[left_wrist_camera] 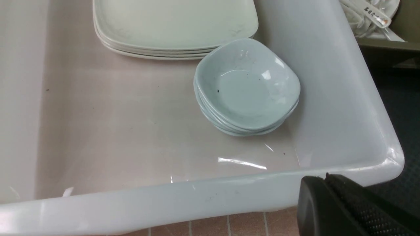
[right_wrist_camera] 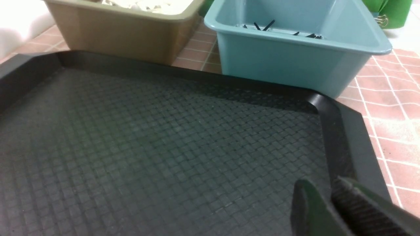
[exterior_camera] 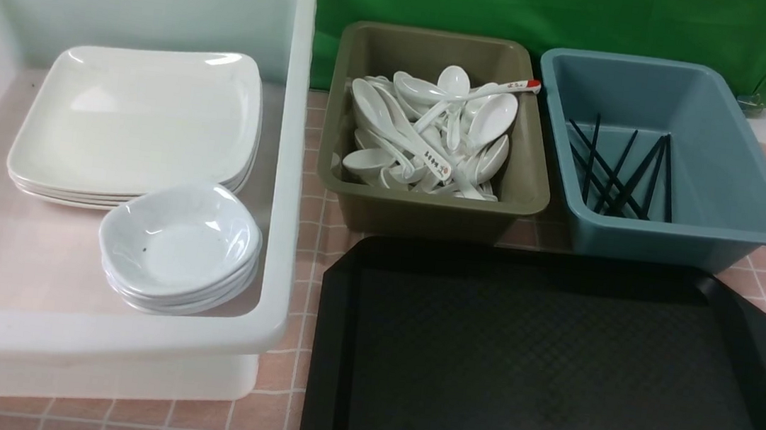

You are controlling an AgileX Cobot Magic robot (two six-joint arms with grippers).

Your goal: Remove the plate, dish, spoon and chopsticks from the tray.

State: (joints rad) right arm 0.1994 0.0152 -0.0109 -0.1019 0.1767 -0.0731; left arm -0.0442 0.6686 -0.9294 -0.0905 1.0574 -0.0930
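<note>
The black tray [exterior_camera: 551,375] lies at the front right with nothing on it; its patterned floor fills the right wrist view [right_wrist_camera: 147,147]. The plate [exterior_camera: 137,118] tops a stack in the white tub [exterior_camera: 289,162]. The dish [exterior_camera: 181,240] with a dark speck tops a stack beside it, as the left wrist view [left_wrist_camera: 246,87] shows. The spoon [exterior_camera: 431,159] with black characters lies in the olive tub. The chopsticks [exterior_camera: 619,172] lie in the blue tub. My left gripper [left_wrist_camera: 325,178] is shut and empty outside the white tub's near corner. My right gripper [right_wrist_camera: 323,183] is part open and empty over the tray's right side.
The olive tub [exterior_camera: 427,205] holds several white spoons, one with a red-tipped handle [exterior_camera: 510,87]. The blue tub [exterior_camera: 673,235] stands right of it, behind the tray. A pink tiled cloth covers the table and a green backdrop hangs behind. Neither arm shows in the front view.
</note>
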